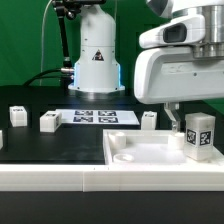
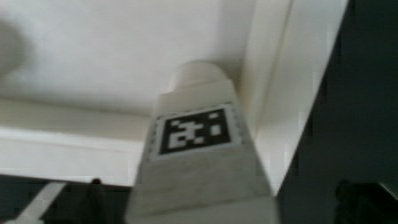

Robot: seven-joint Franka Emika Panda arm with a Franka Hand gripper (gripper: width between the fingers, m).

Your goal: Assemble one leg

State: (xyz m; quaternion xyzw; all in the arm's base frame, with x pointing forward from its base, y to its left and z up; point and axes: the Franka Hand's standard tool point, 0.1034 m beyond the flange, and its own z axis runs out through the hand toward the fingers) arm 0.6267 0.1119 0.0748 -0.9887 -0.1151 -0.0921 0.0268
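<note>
The leg [image 1: 199, 135], a small white post with black-and-white tags on its faces, stands upright over the near corner of the white tray [image 1: 150, 172] on the exterior view's right. My gripper [image 1: 187, 120] comes down on it from above, and one finger [image 1: 171, 118] shows beside it. In the wrist view the leg [image 2: 199, 150] fills the space between my dark fingers [image 2: 68, 203], tag facing the camera, its far end by the tray's raised rim [image 2: 270, 50]. The gripper [image 2: 205, 207] is open around the leg.
Four more small white legs lie on the black table: three at the exterior view's left [image 1: 17, 116] [image 1: 49, 121] and one behind the tray [image 1: 150, 119]. The marker board [image 1: 95, 117] lies at mid-table. The arm's white base [image 1: 95, 60] stands behind it.
</note>
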